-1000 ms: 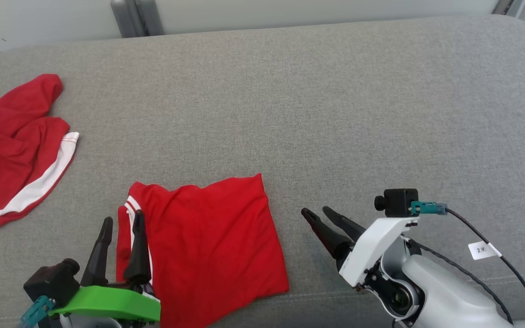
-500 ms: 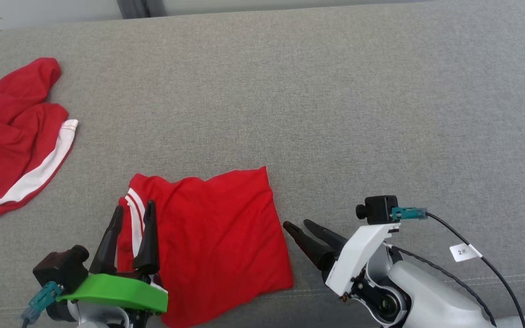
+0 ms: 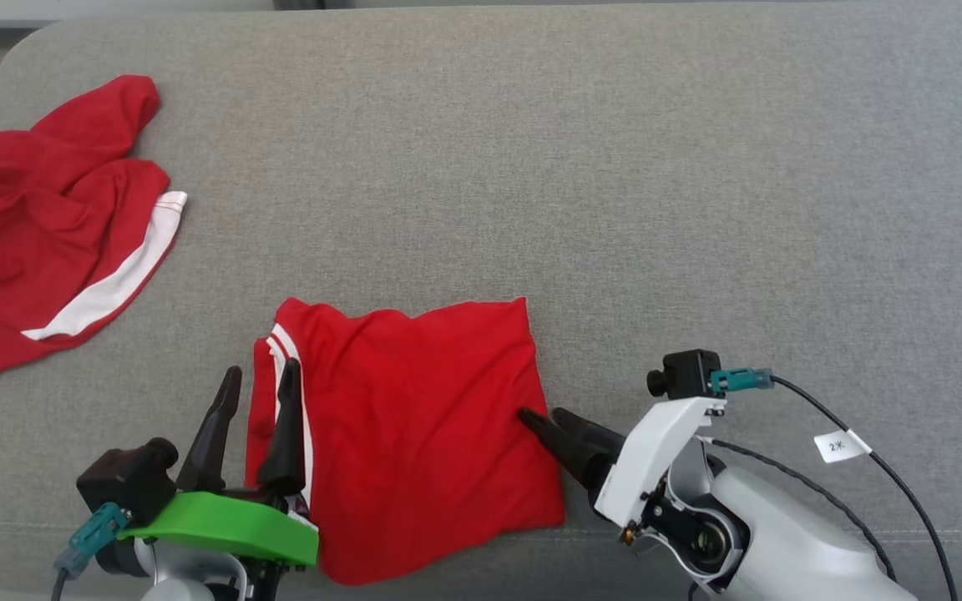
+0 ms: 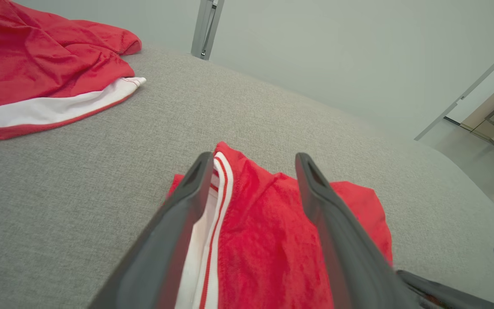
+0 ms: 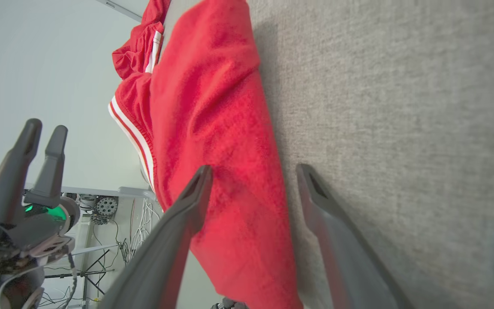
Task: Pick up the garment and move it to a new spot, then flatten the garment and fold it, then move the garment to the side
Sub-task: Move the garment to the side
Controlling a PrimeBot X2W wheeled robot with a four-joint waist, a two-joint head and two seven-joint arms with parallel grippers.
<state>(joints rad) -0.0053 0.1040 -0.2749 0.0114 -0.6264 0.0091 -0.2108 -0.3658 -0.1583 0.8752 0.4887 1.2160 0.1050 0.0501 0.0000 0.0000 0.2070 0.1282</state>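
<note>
A red garment (image 3: pixel 414 417) with white stripes on its left edge lies folded into a rough square near the front of the grey cushion (image 3: pixel 615 209). My left gripper (image 3: pixel 262 369) is open and straddles the striped left edge; in the left wrist view the garment (image 4: pixel 268 240) lies between the fingers of the left gripper (image 4: pixel 253 156). My right gripper (image 3: pixel 541 412) is open at the garment's right edge. In the right wrist view one finger of the right gripper (image 5: pixel 253 168) is over the garment (image 5: pixel 212 107) and the other over bare cushion.
A second red garment (image 3: pixel 47 225) with a white band lies crumpled at the far left, seen as well in the left wrist view (image 4: pixel 37 64). The cushion's front seam runs just below both grippers. Bare grey fabric stretches behind and to the right.
The head camera has shifted, so the whole picture slid right. My right gripper has moved left until its fingertips reach the garment's right edge. The left gripper keeps its place over the striped edge.
</note>
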